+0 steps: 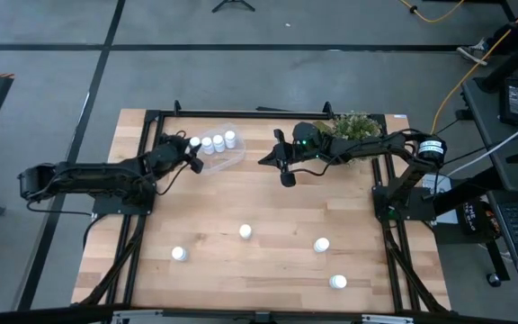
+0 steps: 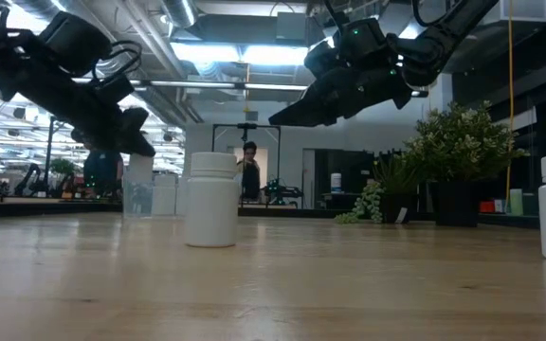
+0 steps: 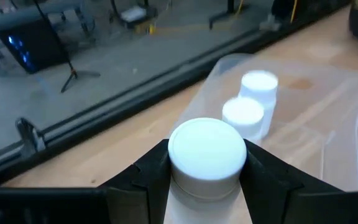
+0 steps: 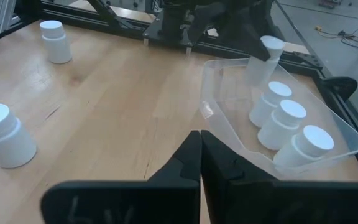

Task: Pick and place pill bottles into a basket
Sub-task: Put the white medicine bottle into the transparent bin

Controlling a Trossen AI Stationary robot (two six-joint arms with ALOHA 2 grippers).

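The clear plastic basket [image 1: 223, 151] sits at the table's far side and holds three white pill bottles [image 4: 283, 121]. My left gripper [image 3: 207, 163] is at the basket's left end, shut on another pill bottle [image 1: 194, 141]. My right gripper [image 4: 201, 155] hovers shut and holding nothing to the right of the basket, above the table's middle. Several more pill bottles stand upright on the wood nearer the front edge, among them one at centre [image 1: 245, 231] and one at front right [image 1: 337, 282]. My left gripper pinches the bottle's body just under the white cap [image 3: 194, 186] between its two fingers [image 3: 145, 177], one on each side. The fingers come from the table's left, slanting a little down. The bottle [image 4: 265, 59] is tilted over the basket's left end; whether its bottom touches the basket floor I cannot tell.
A green bushy plant [image 1: 353, 126] stands at the far right, beside my right arm. A black frame [image 1: 151, 115] runs along the table's far and side edges. Bare wood [image 1: 241, 193] lies between the basket and the loose bottles.
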